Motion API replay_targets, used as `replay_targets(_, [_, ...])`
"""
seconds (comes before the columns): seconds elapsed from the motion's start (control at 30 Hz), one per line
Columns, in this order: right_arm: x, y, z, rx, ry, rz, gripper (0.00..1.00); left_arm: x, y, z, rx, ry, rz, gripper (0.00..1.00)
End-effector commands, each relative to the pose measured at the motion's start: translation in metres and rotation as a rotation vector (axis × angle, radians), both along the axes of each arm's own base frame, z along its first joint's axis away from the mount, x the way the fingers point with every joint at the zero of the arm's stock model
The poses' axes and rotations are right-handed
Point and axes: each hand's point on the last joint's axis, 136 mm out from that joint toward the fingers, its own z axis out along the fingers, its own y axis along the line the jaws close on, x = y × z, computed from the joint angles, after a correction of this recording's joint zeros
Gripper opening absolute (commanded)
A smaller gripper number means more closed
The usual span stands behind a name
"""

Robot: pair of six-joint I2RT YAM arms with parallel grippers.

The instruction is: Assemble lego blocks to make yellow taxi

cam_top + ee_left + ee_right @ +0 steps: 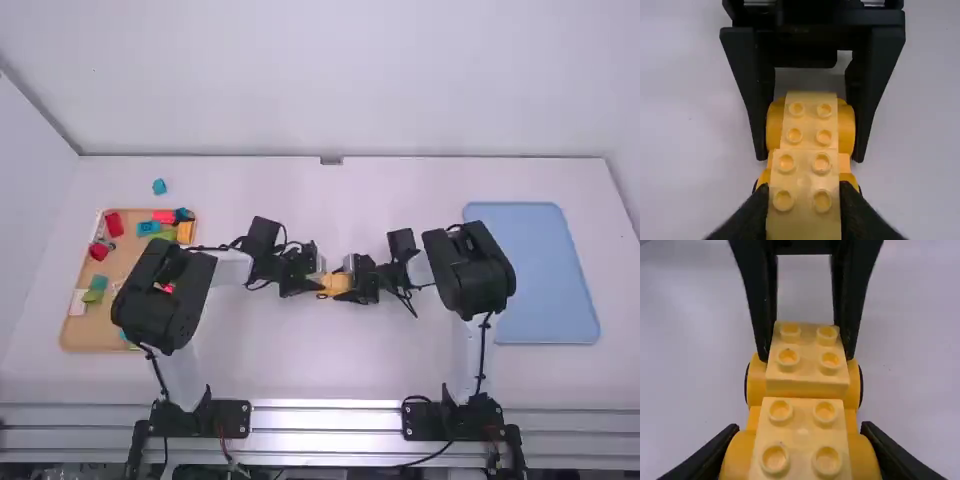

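One yellow wheeled base, mid-table: being gripped at one end, across its wheels, between the fingers of the right gripper. Two yellow studded blocks, being borne in line on top: the first block is being clamped by its sides between the fingers of the left gripper; the second block is being carried above the gripped wheels. Assorted coloured blocks are being contained in a tan tray, left. One blue tray, right, is being supported by the white table

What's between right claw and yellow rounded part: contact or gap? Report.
Touching. The left wrist view shows the right claw gripping the yellow rounded part at both ends.
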Motion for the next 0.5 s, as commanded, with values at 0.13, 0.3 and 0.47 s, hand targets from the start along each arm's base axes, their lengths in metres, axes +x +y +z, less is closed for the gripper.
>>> replay_targets(0.13, [-0.005,0.0,-0.008,-0.022,0.027,-0.002,0.45,0.004,-0.004,0.008,-0.023,-0.018,0.002,0.77])
replay_targets(0.3, [-0.005,0.0,-0.008,-0.022,0.026,-0.002,0.45,0.014,-0.004,0.021,-0.056,-0.007,0.036,0.74])
replay_targets(0.47, [-0.005,0.0,-0.007,-0.022,0.025,-0.003,0.45,0.017,0.003,0.044,-0.055,0.0,0.063,0.33])
